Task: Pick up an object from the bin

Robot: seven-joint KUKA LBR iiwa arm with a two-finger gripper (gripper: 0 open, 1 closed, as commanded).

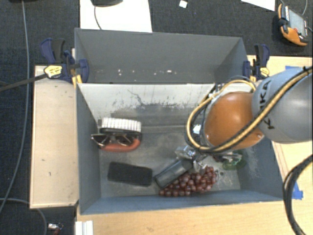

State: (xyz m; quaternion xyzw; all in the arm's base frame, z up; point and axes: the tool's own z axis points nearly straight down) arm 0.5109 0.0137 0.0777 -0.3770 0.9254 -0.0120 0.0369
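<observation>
The arm (288,112) dips from the right, tool (190,157) over dark-red grapes (194,182).

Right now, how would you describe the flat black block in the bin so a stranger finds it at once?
Start at the grey metal bin and look at the left half of its floor, near the lower wall. There lies the flat black rectangular block, below the brush with white bristles and red handle. It alone is plain black with straight edges.

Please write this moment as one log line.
gripper | low in bin, lower right | nearest: dark red grape bunch | black block to its left
</observation>
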